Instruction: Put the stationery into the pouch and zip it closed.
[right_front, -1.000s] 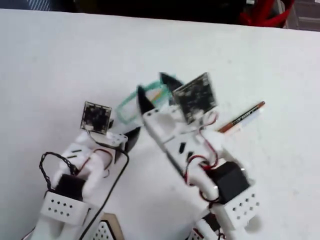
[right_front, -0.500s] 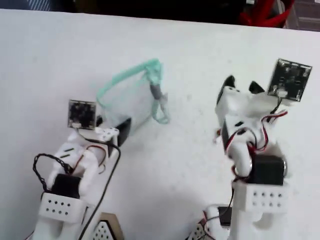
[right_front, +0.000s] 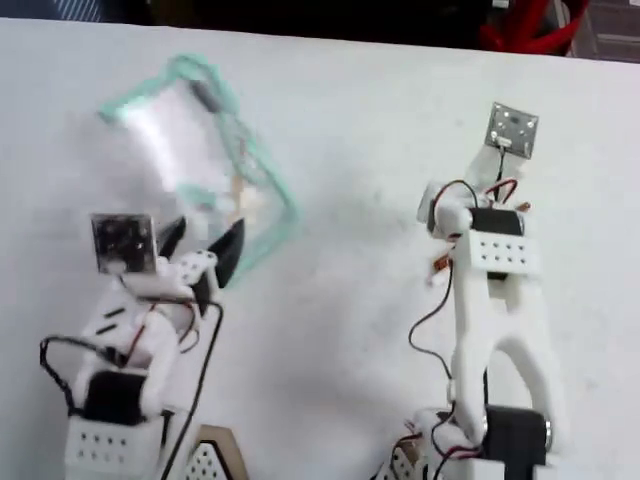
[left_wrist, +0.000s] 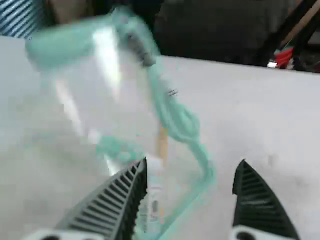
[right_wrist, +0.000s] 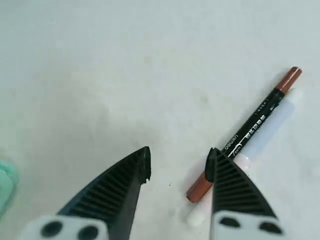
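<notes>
The clear pouch (right_front: 190, 140) with teal trim lies at the table's back left, its mouth edge blurred. A tan pencil (left_wrist: 161, 142) shows through its wall. My left gripper (right_front: 205, 238) is open just in front of the pouch's near corner (left_wrist: 200, 165), which lies between the fingers. My right gripper (right_wrist: 179, 152) is open and points down at the table on the right. Beside its one finger lie a black pen with brown ends (right_wrist: 250, 131) and a white pen (right_wrist: 272, 122) under it. In the high view a brown pen tip (right_front: 441, 264) peeks out from under the right arm.
A strip of teal (right_wrist: 5, 186) shows at the edge of the right wrist view. White tabletop (right_front: 350, 300) stretches between the two arms. Dark and red clutter (right_front: 520, 25) sits beyond the table's far edge.
The right arm swung from the pouch over to the pens on the right. The pouch shifted left and farther back. The left gripper went from gripping the pouch's corner to open.
</notes>
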